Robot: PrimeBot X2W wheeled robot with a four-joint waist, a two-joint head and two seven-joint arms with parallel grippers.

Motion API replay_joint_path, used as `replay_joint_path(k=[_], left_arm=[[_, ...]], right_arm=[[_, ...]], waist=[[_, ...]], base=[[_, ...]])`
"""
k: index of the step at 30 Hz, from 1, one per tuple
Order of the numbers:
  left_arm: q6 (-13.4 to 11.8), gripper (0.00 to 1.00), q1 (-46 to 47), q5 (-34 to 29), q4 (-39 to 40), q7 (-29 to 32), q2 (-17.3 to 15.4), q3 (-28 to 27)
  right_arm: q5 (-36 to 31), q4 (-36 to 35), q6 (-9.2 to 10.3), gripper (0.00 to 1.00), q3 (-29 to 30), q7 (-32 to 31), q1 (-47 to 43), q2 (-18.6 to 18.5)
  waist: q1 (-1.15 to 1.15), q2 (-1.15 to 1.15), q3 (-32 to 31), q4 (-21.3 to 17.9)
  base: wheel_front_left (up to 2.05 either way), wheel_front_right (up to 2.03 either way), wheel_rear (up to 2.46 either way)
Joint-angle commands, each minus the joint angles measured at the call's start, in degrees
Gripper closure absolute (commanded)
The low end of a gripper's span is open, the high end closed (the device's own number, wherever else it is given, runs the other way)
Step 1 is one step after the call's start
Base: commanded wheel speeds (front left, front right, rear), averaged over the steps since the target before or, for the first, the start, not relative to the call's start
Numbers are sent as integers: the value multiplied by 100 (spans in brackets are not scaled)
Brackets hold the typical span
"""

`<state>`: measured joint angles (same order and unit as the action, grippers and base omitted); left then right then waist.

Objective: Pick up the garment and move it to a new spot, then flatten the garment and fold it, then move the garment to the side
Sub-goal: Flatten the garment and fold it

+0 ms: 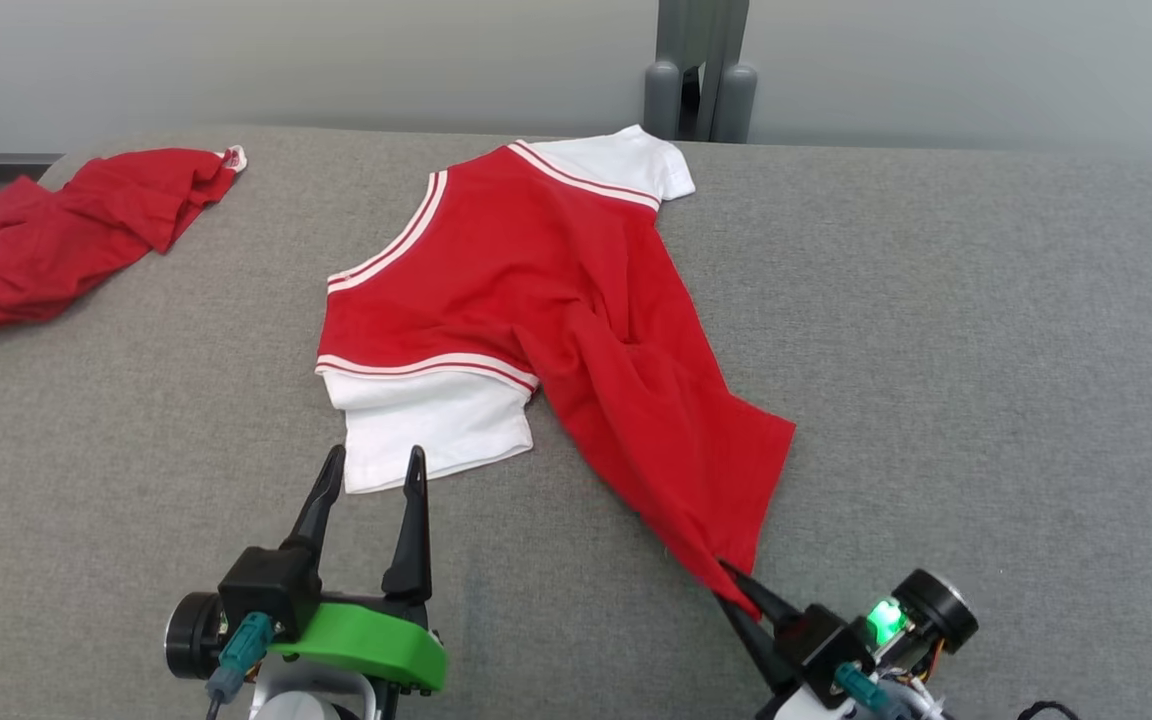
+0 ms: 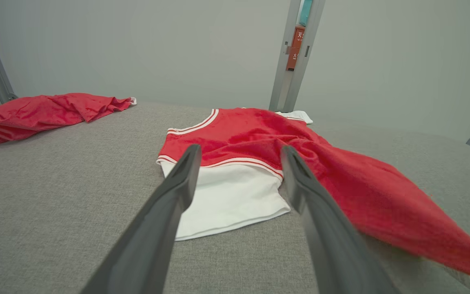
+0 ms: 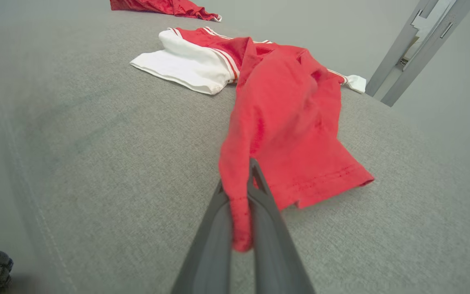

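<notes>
The garment (image 1: pixel 536 290) is spread over the grey padded surface (image 1: pixel 986 350), running from the upper centre of the head view down toward the lower right. It's a red tee with white sleeves, and double white stripes can be seen along the neckline and where each sleeve meets the body. One white sleeve is laid pretty flat at lower centre, and the other is poking out at the top. The body isn't flat at all: it's twisted and bunched into folds through the middle, and the hem end is drawn out to a point at lower right.

That point is pinched by the right gripper (image 1: pixel 726 582), with both fingers clamped tight on a corner of the red fabric. A bit of cloth is seen squeezed between them in the right wrist view. The left gripper (image 1: pixel 376 458) is held spread wide at lower left, tips near the white sleeve's lower edge. The sleeve isn't touched.

A second crumpled red cloth (image 1: pixel 66 230) can be seen at upper left, well apart.
</notes>
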<state>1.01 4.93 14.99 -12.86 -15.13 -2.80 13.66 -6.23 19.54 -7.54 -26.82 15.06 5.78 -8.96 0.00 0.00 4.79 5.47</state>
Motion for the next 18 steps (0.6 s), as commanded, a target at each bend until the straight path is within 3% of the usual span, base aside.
replay_joint_path(k=[1,5,6,7,9,18], left_arm=[[25,0,-86,-11,-4,-3,-20,-8],[35,0,-63,-22,-7,-3,-19,-14],[42,0,-53,-27,-14,-3,-19,-16],[48,0,-46,-32,-18,-3,-19,-17],[55,0,-39,-37,-33,-3,-19,-14],[18,0,-126,-16,-33,-3,-19,-85]], right_arm=[[-25,48,10,100,-10,18,-83,42],[-98,279,10,100,-106,18,-182,235],[-112,347,9,95,-140,17,-171,265],[-109,368,10,76,-148,18,-149,296],[-20,497,10,0,-227,18,-156,354],[481,73,10,0,104,18,-292,406]], waist=[[0,0,-50,-53],[0,0,-62,-88],[0,0,-63,-91],[0,0,-64,-92],[0,0,-73,-87],[0,0,-146,-110]], base=[[0,0,0],[0,0,0],[0,0,0],[0,0,0],[0,0,0],[0,0,0]])
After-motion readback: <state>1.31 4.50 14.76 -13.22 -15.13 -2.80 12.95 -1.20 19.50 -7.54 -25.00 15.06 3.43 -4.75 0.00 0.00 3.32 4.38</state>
